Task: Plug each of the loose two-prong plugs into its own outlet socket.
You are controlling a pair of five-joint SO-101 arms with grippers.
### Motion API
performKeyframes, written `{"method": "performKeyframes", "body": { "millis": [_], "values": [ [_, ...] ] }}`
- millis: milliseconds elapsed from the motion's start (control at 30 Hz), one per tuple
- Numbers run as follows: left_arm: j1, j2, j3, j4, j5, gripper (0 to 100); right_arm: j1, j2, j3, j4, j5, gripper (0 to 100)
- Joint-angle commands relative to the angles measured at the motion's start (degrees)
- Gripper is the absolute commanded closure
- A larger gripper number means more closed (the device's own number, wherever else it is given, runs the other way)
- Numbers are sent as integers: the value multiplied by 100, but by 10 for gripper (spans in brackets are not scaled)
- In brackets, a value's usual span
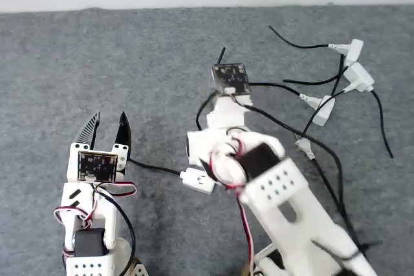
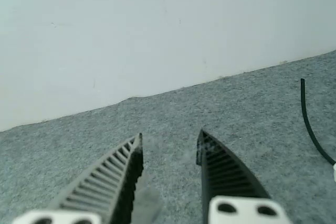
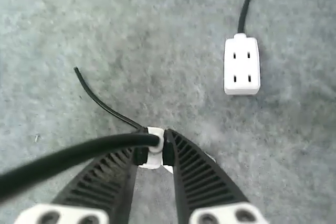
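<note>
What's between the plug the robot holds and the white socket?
Just bare grey mat. The right wrist view shows the plug in the right gripper and the socket ahead, nothing crossing between.

White plug near white socket

L fingers apart, R fingers pinched.

Bright, even, diffuse illumination across grey worktop. Soft, faint shadows close under black cable and white outlet block. Pale wall washed nearly white. Left pincer ribbing dim, inner faces in shade. White plug bright between dark ribbed faces of right pincer.
</note>
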Motion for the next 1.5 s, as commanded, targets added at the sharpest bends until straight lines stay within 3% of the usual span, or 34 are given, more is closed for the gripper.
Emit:
{"method": "performKeyframes", "body": {
  "millis": [0,100,333,600,1000,1100,1233,1467],
  "values": [
    [18,-53,-48,-193,62,836,48,804,-1187,567,-229,991],
    [18,-53,-48,-193,62,836,48,1314,-1864,1182,-536,991],
    [18,-53,-48,-193,62,836,145,1437,-1705,1138,-1002,991],
    [18,-53,-48,-193,62,836,400,1411,-615,646,-985,991],
    [35,-53,-48,-158,70,836,470,1385,-79,892,-466,991],
    [492,-70,-48,79,18,836,611,1024,-273,1033,-316,991],
    [1626,-79,-66,607,-475,835,1024,101,-879,1007,35,991],
    [3903,-79,-532,2690,-343,835,1921,-690,-1266,1059,598,991]
  ]
}}
